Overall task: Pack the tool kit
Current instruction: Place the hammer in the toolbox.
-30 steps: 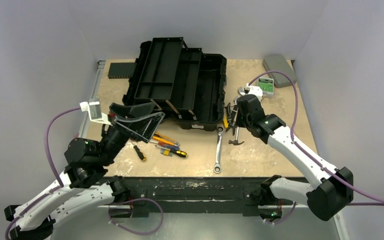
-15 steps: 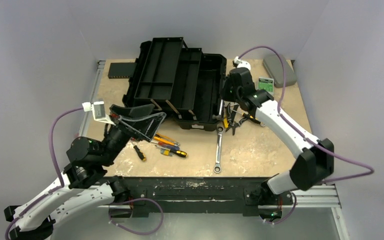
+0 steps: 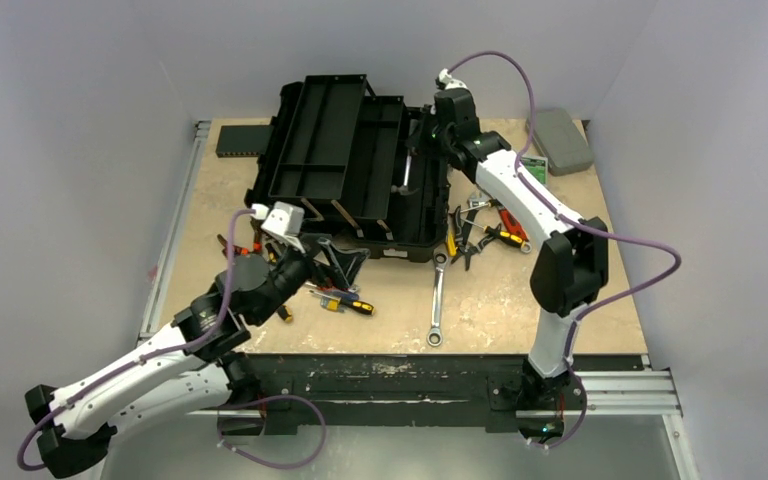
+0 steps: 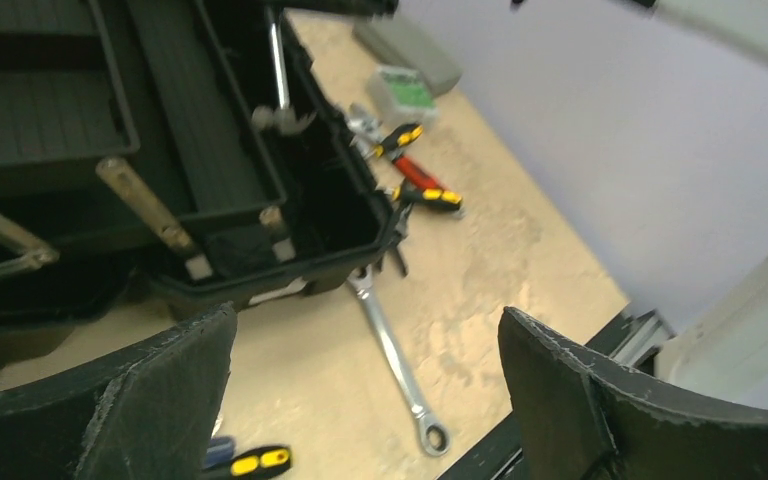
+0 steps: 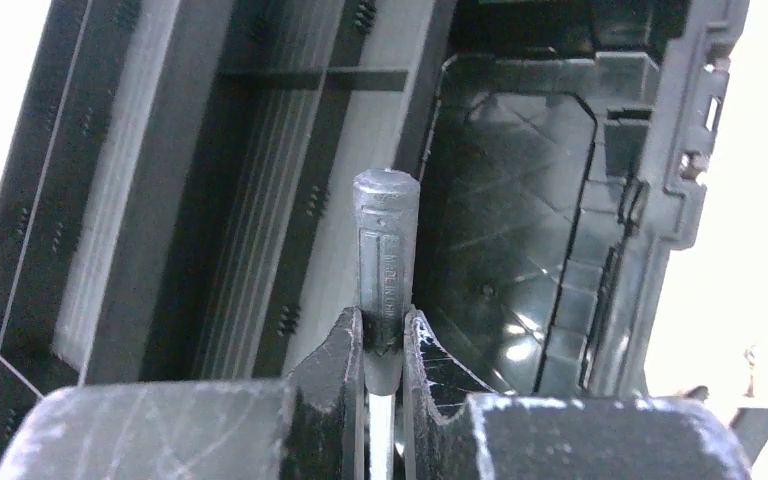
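The black toolbox (image 3: 430,215) stands open at the table's middle, its trays folded out to the left. My right gripper (image 5: 384,335) is shut on the grey handle of a hammer (image 5: 385,240). The hammer (image 3: 407,168) hangs head down over the toolbox's open bin, and its shaft and head (image 4: 278,70) also show in the left wrist view. My left gripper (image 4: 365,315) is open and empty, hovering high in front of the toolbox (image 4: 290,265). A silver wrench (image 3: 436,300) and black-and-yellow screwdrivers (image 3: 345,303) lie on the table near it.
Pliers and other small tools (image 3: 490,235) lie to the right of the toolbox. A flat grey case (image 3: 558,140) and a small green-labelled box (image 3: 532,168) sit at the back right. A flat black box (image 3: 243,138) lies at the back left.
The right arm lifted the hammer from the table beside the toolbox and carried it up over the open bin. The left arm swung right and down toward the screwdrivers.
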Tool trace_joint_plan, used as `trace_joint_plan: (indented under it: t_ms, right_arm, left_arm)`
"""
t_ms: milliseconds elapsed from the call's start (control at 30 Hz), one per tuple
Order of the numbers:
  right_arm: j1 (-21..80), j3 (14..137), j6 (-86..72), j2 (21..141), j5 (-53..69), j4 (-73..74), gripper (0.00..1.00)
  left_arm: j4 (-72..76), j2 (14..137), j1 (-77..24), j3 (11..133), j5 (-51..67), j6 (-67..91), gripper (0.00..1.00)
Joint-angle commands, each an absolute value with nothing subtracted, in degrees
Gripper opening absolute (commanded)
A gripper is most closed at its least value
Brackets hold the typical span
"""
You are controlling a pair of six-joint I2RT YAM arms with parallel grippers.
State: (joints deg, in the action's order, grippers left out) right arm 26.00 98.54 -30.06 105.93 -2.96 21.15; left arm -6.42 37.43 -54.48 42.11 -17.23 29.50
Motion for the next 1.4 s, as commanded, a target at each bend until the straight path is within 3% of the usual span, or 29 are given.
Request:
trace_joint_plan:
  t_ms: [0,400,700,767,833,867,900,1100,1367]
  right_arm:
    - [25.9,107.0,-29.6,109.1,-1.7,23.0,0.00]
    - [25.0,101.2,-31.1,114.4,-4.8,19.2,0.00]
    - [24.4,98.5,-31.7,117.2,-4.7,17.7,0.01]
    - [24.4,98.7,-31.8,118.1,-4.0,17.8,0.10]
    - [24.4,99.0,-31.6,118.1,-3.8,18.4,0.43]
    - [24.4,98.8,-31.6,117.6,-4.1,18.4,0.54]
    - [24.4,98.3,-31.4,116.5,-4.5,18.1,0.59]
    - [24.2,94.9,-28.8,107.1,-4.8,19.0,0.61]
    - [24.3,74.8,-25.4,89.0,-4.0,14.1,0.61]
  left_arm:
    - [-4.9,38.2,-54.3,39.1,-18.6,25.9,1.00]
    - [4.2,38.5,-54.3,31.6,-6.5,17.9,1.00]
    - [0.1,39.6,-54.4,29.1,-3.4,24.6,1.00]
    - [-3.4,39.4,-54.3,28.9,-3.4,25.3,1.00]
    - [-5.8,39.5,-54.4,29.3,-3.4,25.7,1.00]
    - [-7.3,39.6,-54.4,29.7,-3.4,26.0,1.00]
    - [-9.2,39.7,-54.4,30.5,-3.5,26.5,1.00]
    - [-23.1,40.0,-54.4,34.6,-9.0,31.7,0.99]
    - [-43.9,45.1,-54.3,41.0,-26.4,54.6,0.97]
